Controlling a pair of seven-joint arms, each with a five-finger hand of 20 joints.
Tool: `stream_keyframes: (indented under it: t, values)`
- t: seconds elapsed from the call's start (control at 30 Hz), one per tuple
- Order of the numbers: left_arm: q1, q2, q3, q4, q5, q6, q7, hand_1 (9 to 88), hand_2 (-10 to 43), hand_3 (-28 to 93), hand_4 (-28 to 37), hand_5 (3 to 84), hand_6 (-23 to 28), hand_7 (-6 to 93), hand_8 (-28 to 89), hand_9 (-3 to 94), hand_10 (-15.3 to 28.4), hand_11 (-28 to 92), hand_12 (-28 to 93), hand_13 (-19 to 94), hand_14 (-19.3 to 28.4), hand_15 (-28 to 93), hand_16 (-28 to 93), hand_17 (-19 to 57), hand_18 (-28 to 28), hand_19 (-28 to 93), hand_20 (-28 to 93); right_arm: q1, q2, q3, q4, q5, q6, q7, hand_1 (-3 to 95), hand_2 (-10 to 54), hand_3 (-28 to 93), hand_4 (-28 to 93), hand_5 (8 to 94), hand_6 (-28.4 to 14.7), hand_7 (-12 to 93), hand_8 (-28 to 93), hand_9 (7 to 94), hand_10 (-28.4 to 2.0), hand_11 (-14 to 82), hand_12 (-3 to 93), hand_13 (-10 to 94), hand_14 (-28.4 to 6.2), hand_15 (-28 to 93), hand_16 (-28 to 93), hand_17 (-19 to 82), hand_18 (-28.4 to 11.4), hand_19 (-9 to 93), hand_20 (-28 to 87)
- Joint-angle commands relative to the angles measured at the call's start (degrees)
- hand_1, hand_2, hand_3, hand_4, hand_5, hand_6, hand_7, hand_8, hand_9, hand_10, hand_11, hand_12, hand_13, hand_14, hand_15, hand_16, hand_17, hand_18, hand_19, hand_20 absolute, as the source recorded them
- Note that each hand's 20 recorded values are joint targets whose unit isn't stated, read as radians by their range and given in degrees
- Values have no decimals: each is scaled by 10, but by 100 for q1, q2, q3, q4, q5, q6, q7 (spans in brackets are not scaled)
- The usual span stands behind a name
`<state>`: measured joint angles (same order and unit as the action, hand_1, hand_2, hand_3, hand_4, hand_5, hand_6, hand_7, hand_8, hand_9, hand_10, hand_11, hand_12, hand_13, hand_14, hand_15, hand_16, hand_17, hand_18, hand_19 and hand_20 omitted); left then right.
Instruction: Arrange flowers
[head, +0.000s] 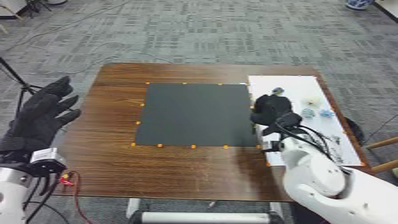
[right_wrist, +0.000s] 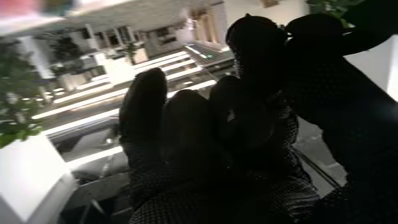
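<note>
Right robot hand (head: 274, 108) sits nearer; whether it grips, we can't tell; blue flowers (head: 326, 113) lie just to its right.

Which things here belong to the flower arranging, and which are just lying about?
Part of the job:
- pale cream flower
- pale blue flowers
- white sheet under them
- probably the dark mat

Just lying about:
- red cable by the near left corner
- tripod
- blue-and-white pot on the floor
</note>
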<state>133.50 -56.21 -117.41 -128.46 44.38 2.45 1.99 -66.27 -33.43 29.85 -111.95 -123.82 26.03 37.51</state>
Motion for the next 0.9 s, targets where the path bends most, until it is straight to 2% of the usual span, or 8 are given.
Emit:
stream_keyframes:
  t: [0.03,0.2,0.33,0.5,0.57,0.63,0.73,0.9]
  values:
    - [269,44,-465,-103,-40,-37,-103,263,-78,701,-253,194,9,213,-98,132,81,138,216,42,113,380,-29,-136,197,395,103,2116,-2009,-1163,883,241,-228,135,344,-71,885,-82,744,1,537,251,772,-95,666,686,736,-103,853,437,299,-218,814,452]
    - [73,215,-368,-58,-19,-33,-91,264,-79,700,-251,195,9,211,-96,131,82,136,218,41,111,372,-26,-137,196,394,104,2638,-2712,-1677,1363,208,-444,376,334,-76,892,-53,752,-6,539,263,776,-98,669,690,738,-108,859,440,299,-223,819,454]
    - [-82,373,-340,-15,-37,-137,-124,264,-82,701,-250,196,10,211,-95,132,82,136,219,41,111,370,-24,-137,196,392,104,2605,-3092,-1710,1559,244,-832,541,330,-77,893,-42,756,-6,537,270,777,-99,671,693,741,-109,863,440,301,-224,821,455]
    - [-326,728,-296,163,-93,-224,-242,264,-81,697,-251,204,10,205,-94,135,83,136,218,42,112,368,-22,-137,197,392,105,2338,-3385,-1808,1694,58,-1023,729,329,-78,894,-41,760,-7,535,272,779,-100,672,694,744,-109,866,439,306,-228,827,454]
    - [-664,876,-100,335,-182,-264,-497,264,-81,695,-250,205,11,205,-94,135,83,135,217,42,113,369,-21,-137,198,392,105,2077,-3458,-1701,1755,-39,-1185,661,330,-78,894,-44,761,-7,534,271,779,-100,673,693,744,-109,866,439,305,-227,828,453]
    - [-1072,1044,184,530,-206,-264,-547,264,-82,695,-250,205,11,204,-93,135,84,134,216,41,113,368,-21,-137,198,391,104,1908,-3569,-1642,1947,-141,-1326,504,330,-77,895,-46,759,-9,536,272,779,-100,673,694,743,-110,866,443,304,-226,829,453]
    - [-1229,1094,270,527,-182,-372,-534,264,-81,695,-252,206,11,202,-92,135,84,132,217,40,114,369,-22,-138,198,391,104,1807,-3603,-1832,1930,-210,-1413,633,329,-77,896,-48,754,-11,541,272,779,-101,677,695,738,-113,870,452,295,-229,828,454]
    - [-1883,1100,820,642,-106,-426,-469,262,-81,696,-252,206,12,199,-91,135,84,131,218,39,113,370,-22,-140,198,391,103,1591,-3853,-1837,2269,-412,-1552,804,330,-76,899,-52,751,-12,551,263,777,-103,686,685,737,-114,873,450,294,-230,828,456]
